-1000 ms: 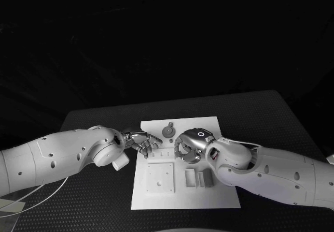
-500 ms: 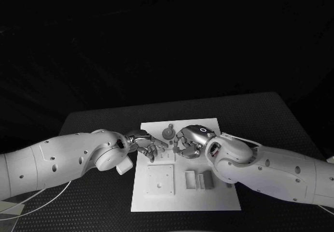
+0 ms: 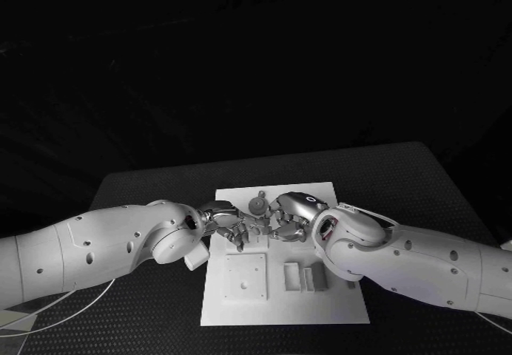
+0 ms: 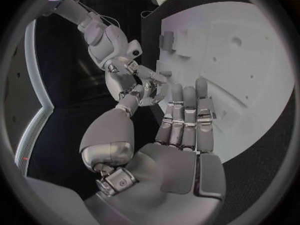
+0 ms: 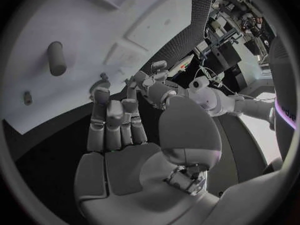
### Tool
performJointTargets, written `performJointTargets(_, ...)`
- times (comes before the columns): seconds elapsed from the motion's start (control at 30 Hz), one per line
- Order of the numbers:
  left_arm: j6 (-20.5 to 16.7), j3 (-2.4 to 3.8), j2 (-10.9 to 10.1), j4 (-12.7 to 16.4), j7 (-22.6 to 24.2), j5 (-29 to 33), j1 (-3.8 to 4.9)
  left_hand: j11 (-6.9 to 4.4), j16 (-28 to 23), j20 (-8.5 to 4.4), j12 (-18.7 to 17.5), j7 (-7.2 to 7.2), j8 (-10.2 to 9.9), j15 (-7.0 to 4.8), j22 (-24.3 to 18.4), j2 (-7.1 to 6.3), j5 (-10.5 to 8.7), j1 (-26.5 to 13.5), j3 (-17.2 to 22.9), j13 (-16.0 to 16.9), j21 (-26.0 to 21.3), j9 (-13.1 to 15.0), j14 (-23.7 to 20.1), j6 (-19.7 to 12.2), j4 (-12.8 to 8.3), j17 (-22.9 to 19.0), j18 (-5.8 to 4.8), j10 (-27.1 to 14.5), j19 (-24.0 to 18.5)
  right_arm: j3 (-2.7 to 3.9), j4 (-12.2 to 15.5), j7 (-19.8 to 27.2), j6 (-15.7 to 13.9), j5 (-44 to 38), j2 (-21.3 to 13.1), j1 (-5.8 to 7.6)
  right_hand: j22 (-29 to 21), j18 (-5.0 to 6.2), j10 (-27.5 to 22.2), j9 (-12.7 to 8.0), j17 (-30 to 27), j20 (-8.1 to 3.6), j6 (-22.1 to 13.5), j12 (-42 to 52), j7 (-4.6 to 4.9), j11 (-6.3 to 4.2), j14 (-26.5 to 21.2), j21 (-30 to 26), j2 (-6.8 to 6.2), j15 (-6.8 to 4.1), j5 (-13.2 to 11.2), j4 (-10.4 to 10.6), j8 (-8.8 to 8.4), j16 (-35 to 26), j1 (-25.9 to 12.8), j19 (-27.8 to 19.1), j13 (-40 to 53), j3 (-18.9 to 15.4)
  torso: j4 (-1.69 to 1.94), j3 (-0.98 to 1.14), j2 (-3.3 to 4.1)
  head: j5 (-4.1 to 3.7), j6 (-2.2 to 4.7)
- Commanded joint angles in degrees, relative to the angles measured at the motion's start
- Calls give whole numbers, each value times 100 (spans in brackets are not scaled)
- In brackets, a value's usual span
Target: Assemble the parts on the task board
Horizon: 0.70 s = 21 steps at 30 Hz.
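Note:
The white task board [image 3: 336,307] lies in the middle of the black table. My left hand [image 3: 227,222] and right hand [image 3: 288,218] hover close together over its far half, fingertips almost meeting. In the left wrist view the left hand [image 4: 181,135] has straight fingers and a bare palm, with the right hand [image 4: 133,82] just beyond its thumb. The right hand [image 5: 119,130] is curled and holds a small grey part, the left hand [image 5: 152,84] facing it. A round grey part [image 3: 257,201] sits on the board behind the hands. A grey peg [image 5: 55,57] stands on the board [image 5: 81,15].
A square plate [image 3: 244,279] and two narrow grey blocks [image 3: 291,274] [image 3: 315,277] sit on the board's near half. Black table [image 3: 427,185] surrounds the board. A white cable [image 3: 43,310] lies at the near left.
Both hands have drawn closer together. The left hand has come further in over the board.

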Motion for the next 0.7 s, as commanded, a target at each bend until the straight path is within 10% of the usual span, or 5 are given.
performJointTargets(0.03, 80, 2, 25, 4, 115, 96, -2, 23, -5, 15, -32, -3, -5, 35, -10, 122, -22, -13, -3, -7, -20, -14, -8, 23, 65, -1, 59, 10, 27, 10, 25, 17, -7, 152, 9, 0, 79, 38, 40, 81, -8, 8, 269, -28, 136, -7, 5, 24, 69, -38, 4, 0, 54, 30, -28, 30, 8, 36, 3, -1, 0, -1, -1)
performJointTargets(0.57, 230, 1, 98, -47, 32, 15, -2, 4, 5, 9, -30, -22, 123, 28, 0, 394, 314, -109, -84, -10, -9, -62, -2, 236, 177, 7, 59, 39, 12, 124, 93, 42, -33, 226, 43, -1, 82, 38, 34, 88, -19, 4, 262, -35, 133, -10, 0, 28, 82, -43, 3, -9, 51, 39, -36, 31, 17, 41, 6, -1, 3, 0, -26)
performJointTargets(0.7, 246, 1, 104, -52, 55, 22, -2, -7, 8, 5, -39, -31, 172, 25, 10, 490, 708, -202, -125, -18, -7, -85, 6, 319, 254, 9, 55, 58, 10, 127, 89, 50, -10, 231, 54, -1, 82, 38, 33, 89, -21, 3, 261, -36, 133, -11, 0, 28, 83, -44, 2, -10, 51, 40, -37, 31, 19, 42, 5, -3, 2, 0, -31)
